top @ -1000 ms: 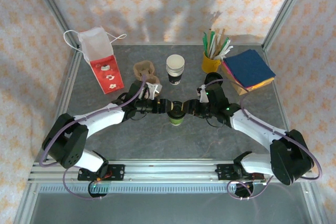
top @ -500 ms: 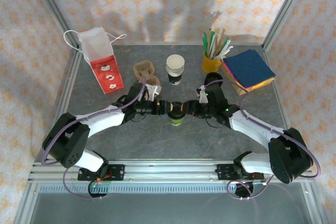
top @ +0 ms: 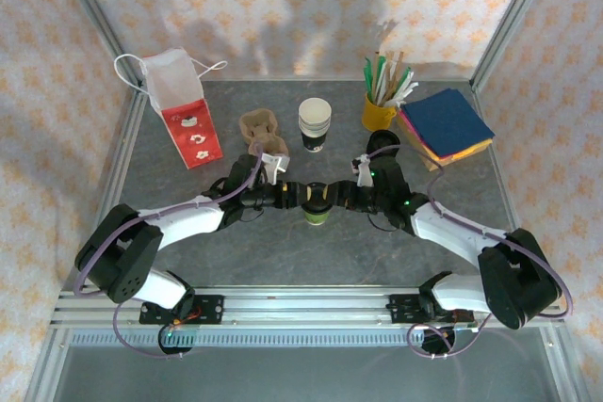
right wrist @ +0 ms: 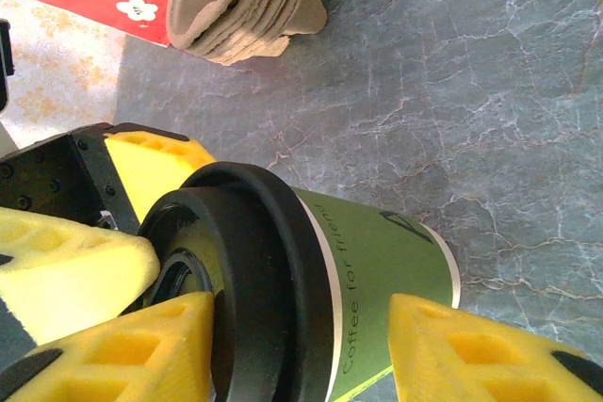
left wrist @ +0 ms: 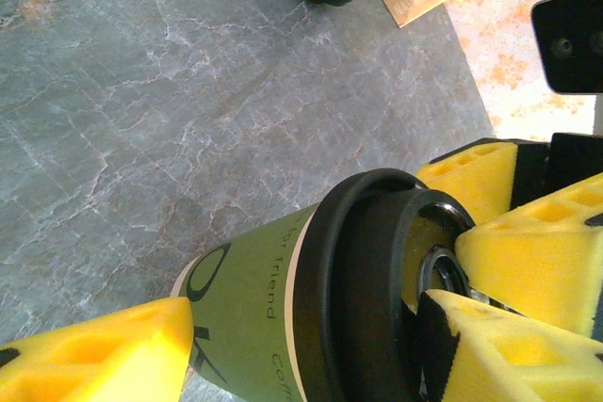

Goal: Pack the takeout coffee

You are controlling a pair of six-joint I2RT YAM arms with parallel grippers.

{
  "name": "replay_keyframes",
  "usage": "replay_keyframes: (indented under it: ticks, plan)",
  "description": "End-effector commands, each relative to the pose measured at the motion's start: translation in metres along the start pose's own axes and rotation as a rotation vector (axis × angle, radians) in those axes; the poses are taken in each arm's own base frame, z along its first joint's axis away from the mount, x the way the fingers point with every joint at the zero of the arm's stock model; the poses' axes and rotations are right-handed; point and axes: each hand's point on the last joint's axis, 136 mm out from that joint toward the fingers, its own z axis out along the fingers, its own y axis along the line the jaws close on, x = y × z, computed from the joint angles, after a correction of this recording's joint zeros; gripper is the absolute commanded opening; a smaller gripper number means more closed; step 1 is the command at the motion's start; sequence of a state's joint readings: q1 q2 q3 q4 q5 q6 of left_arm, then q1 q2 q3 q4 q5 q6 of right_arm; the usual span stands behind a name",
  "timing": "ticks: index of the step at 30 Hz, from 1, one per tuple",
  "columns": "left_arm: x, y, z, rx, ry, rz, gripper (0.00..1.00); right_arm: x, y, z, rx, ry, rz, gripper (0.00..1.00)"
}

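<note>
My left gripper (top: 290,195) and right gripper (top: 341,197) bracket the green paper coffee cup with black lid (top: 316,203), upright mid-desk (top: 283,251), jaws half-spread beside its wall and lid; whether either grips, I cannot tell.

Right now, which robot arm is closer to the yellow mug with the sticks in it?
The right one. The right gripper is just in front of the yellow mug and a bit left of it. The left gripper sits farther left, on the other side of the green cup.
</note>
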State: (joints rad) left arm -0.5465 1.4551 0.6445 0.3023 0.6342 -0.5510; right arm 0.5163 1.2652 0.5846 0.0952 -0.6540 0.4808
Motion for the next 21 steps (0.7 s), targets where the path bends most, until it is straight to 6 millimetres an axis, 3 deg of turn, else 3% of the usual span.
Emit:
replay_keyframes:
  ticks: [1, 14, 21]
  plan:
    - [0.045, 0.030, 0.000, -0.141, 0.147, -0.047, 0.65, 0.027, -0.044, -0.001, 0.199, 0.079, 0.050, 0.49]
    - [-0.005, -0.005, -0.010, -0.103, 0.030, 0.004, 0.67, -0.016, -0.001, -0.016, 0.135, -0.031, -0.032, 0.52]
    - [-0.033, -0.021, -0.022, -0.093, -0.057, 0.020, 0.68, -0.034, 0.019, -0.032, 0.135, -0.071, -0.051, 0.59]
